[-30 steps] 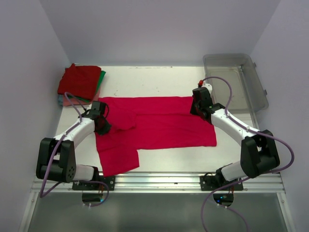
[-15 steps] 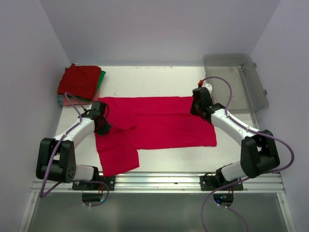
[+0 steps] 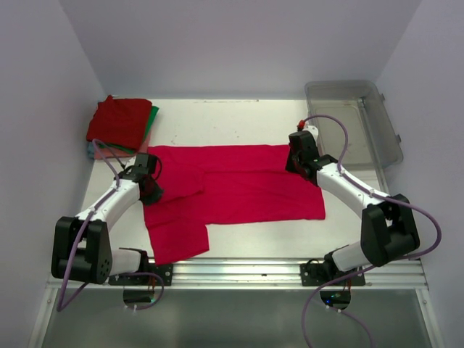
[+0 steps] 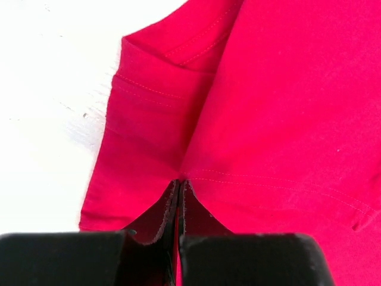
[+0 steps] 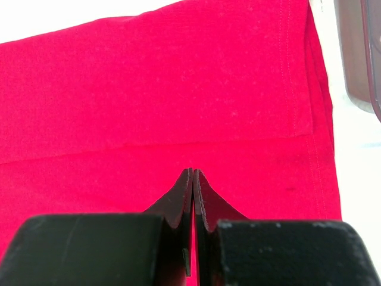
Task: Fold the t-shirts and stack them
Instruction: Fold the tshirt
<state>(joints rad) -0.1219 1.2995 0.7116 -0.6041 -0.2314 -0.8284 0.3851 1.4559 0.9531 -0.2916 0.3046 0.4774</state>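
left fingers (image 4: 158,217) clamped on crimson t-shirt (image 3: 246,185) at stitched seam | right fingers (image 5: 174,202) together, tips over same shirt

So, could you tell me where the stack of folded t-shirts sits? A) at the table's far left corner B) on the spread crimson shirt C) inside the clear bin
A: the folded stack, dark red on top, lies at the far left corner of the table, neither in the bin nor on the spread crimson shirt.
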